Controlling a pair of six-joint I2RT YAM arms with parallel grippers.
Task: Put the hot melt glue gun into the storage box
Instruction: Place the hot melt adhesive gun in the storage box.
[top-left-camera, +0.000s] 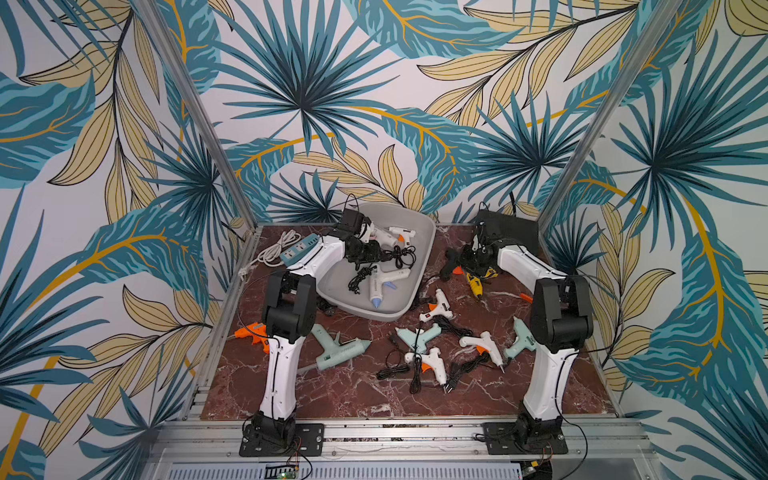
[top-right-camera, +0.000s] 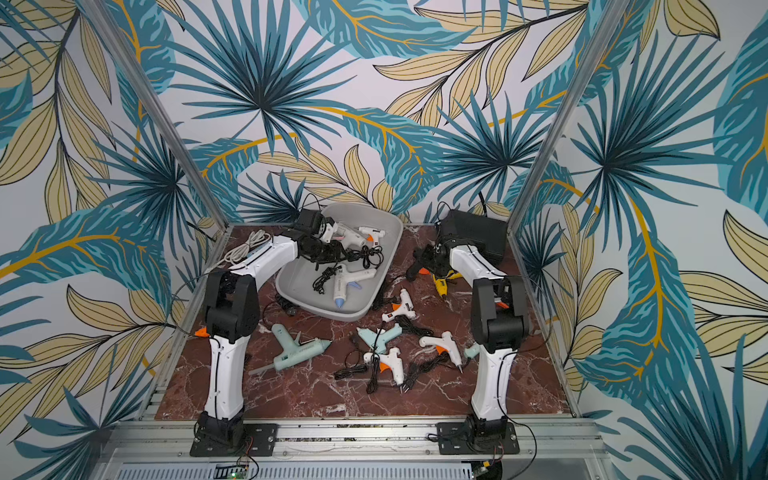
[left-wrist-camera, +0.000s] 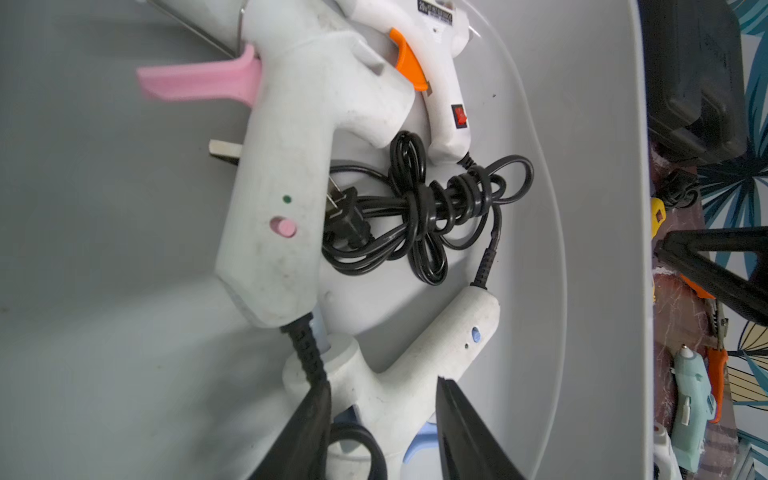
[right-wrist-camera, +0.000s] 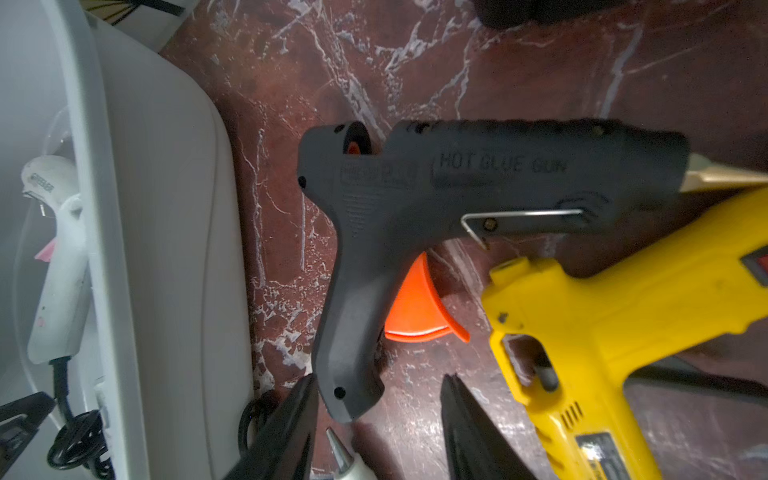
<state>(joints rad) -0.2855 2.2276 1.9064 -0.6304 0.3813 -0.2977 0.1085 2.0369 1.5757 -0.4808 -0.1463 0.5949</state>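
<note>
The black glue gun (right-wrist-camera: 498, 178) lies flat on the table (right-wrist-camera: 291, 83), outside the storage box (right-wrist-camera: 120, 249), at about 3 o'clock from the box and near its wall. The right end effector (right-wrist-camera: 380, 380) is at 6 o'clock from this gun. The butt of the handle reaches in between the jaws, close to one of them. Bare table shows between the handle and the other jaw, so this end effector is released and grasps nothing.

The long axis of the barrel runs roughly from 9 to 3 o'clock, crosswise to the jaws. The rear end is toward the box, and the nozzle points away from it, past the yellow glue gun (right-wrist-camera: 623, 316). The handle points to 6 o'clock.

On the barrel the raised letters "HOT GLUE GUN" can be read. A smaller mark beside them is too blurred.

The left end effector (left-wrist-camera: 384, 380) is over the box. Its jaws stand apart, with the white gun with blue trigger (left-wrist-camera: 415, 353) between them; whether they press on it I cannot tell. Also in the box lie the white gun with pink trigger (left-wrist-camera: 282, 166) and the small white gun with orange trigger (left-wrist-camera: 440, 83), whose label begins with "20".
</note>
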